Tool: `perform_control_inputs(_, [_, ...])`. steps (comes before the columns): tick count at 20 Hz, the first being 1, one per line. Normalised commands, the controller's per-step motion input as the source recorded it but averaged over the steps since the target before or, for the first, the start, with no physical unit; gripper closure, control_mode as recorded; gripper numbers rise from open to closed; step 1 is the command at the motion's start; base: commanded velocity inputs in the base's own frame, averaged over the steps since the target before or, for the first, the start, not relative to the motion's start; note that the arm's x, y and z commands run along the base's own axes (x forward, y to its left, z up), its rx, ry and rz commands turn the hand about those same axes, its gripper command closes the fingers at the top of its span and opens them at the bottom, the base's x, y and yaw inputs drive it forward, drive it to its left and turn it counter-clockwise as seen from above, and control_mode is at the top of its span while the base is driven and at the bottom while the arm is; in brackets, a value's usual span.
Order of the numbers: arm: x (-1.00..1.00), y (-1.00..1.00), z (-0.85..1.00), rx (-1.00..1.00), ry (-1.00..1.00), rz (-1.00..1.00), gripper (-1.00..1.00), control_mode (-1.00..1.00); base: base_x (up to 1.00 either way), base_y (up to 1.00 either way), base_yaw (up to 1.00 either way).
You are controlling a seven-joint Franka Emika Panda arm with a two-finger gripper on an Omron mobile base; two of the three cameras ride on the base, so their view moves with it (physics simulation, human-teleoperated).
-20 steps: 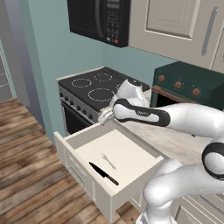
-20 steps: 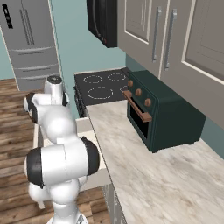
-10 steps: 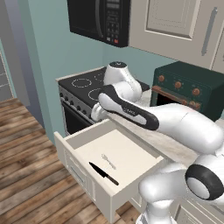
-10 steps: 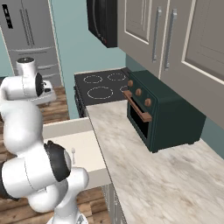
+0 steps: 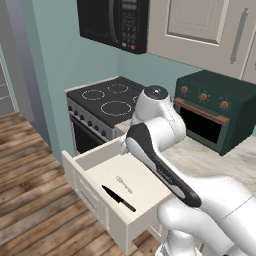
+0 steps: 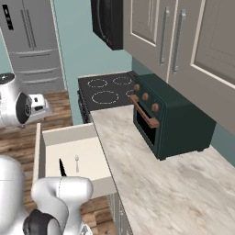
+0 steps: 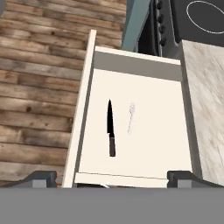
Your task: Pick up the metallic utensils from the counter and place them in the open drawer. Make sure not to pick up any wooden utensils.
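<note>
Your claw (image 7: 112,177) hangs spread and empty above the open drawer (image 7: 135,78); the knife (image 7: 110,127) lies at 9 o'clock of the spoon (image 7: 131,117).

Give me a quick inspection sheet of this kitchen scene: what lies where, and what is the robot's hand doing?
Surface: beige marbled stone counter, bare where seen.
Job's things: brown-handled knife and small silver spoon lie side by side, apart, in the open cream-white drawer.
Clutter: nothing seen.
Grippers: gripper open, holding nothing, above the drawer.
Cables: nothing seen.
Surroundings: dark green toaster oven, black stove, black microwave, wooden floor.
</note>
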Motion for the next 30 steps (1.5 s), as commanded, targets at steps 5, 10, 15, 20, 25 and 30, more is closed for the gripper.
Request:
perform_control_inputs(5, [-0.31,-0.37,0.34,0.0,0.0,-0.04,-1.0,-1.0,0.0,0.0,0.0])
perform_control_inputs(10, [-0.24,-0.46,0.3,0.0,0.01,-0.03,-1.0,-1.0,0.0,0.0,0.0])
perform_control_inputs(15, [-0.22,-0.34,0.03,0.0,0.11,-0.05,-1.0,-1.0,0.0,0.0,0.0])
perform_control_inputs(20, [-0.08,-0.17,-0.05,0.01,0.08,-0.04,-1.0,-1.0,0.0,0.0,0.0])
perform_control_inputs(25, [0.0,0.0,0.0,0.0,0.0,0.0,-1.0,-1.0,0.0,0.0,0.0])
perform_control_inputs(30, [0.0,0.0,0.0,0.0,0.0,0.0,-1.0,-1.0,0.0,0.0,0.0])
